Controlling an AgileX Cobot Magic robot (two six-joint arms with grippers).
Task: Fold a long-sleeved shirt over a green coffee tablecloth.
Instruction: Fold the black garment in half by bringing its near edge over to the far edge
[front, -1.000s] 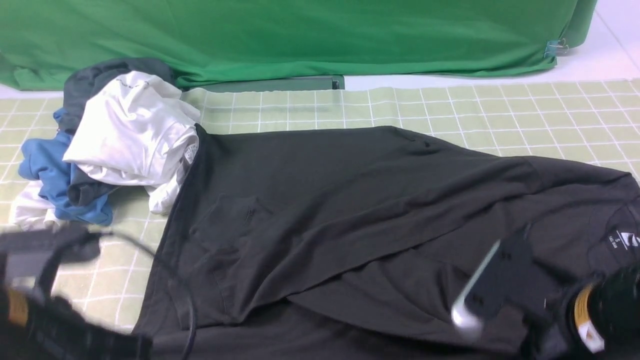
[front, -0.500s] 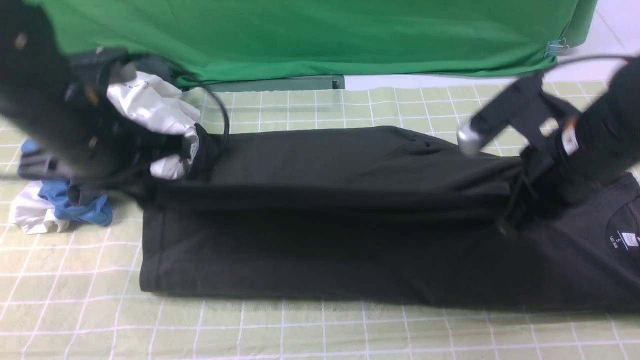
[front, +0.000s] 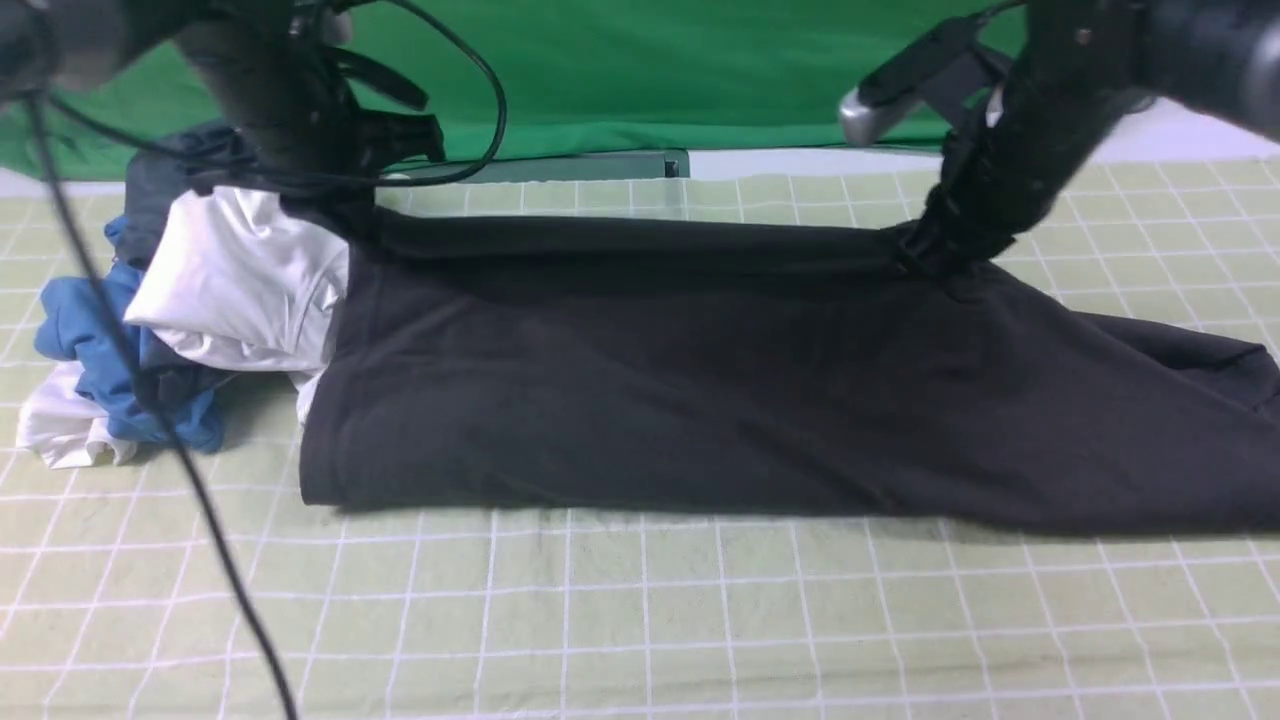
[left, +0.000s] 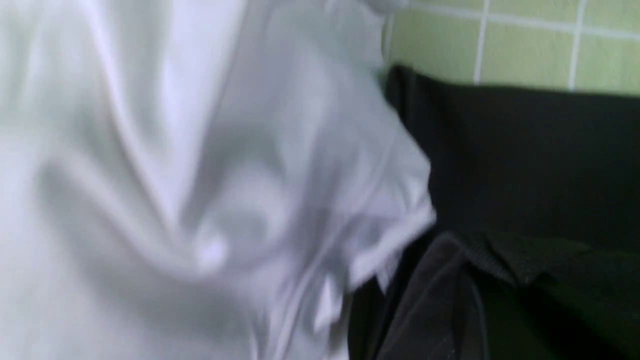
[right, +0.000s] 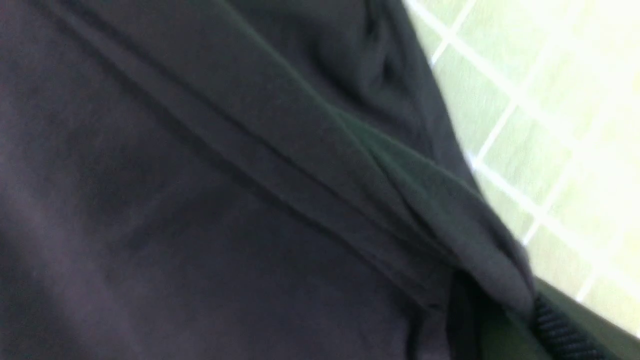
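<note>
The long-sleeved shirt (front: 700, 400) lies on the green coffee tablecloth (front: 640, 600) as a wide black band, folded along its length, with the near edge flat on the grid and the far edge lifted slightly at two points. The left tool (front: 345, 215) is closed tight at the far left corner of the shirt, seemingly pinching that edge, though blur and the wrist view's crowding make the grip hard to confirm. The right tool (front: 925, 250) is narrowed onto the far edge further right, and black fabric bunches up into it. A white shirt (front: 240, 290) touches the black shirt's left end, with a blue garment (front: 80, 330) just beside it. Plain green fabric (front: 650, 80) hangs behind the counter
</note>
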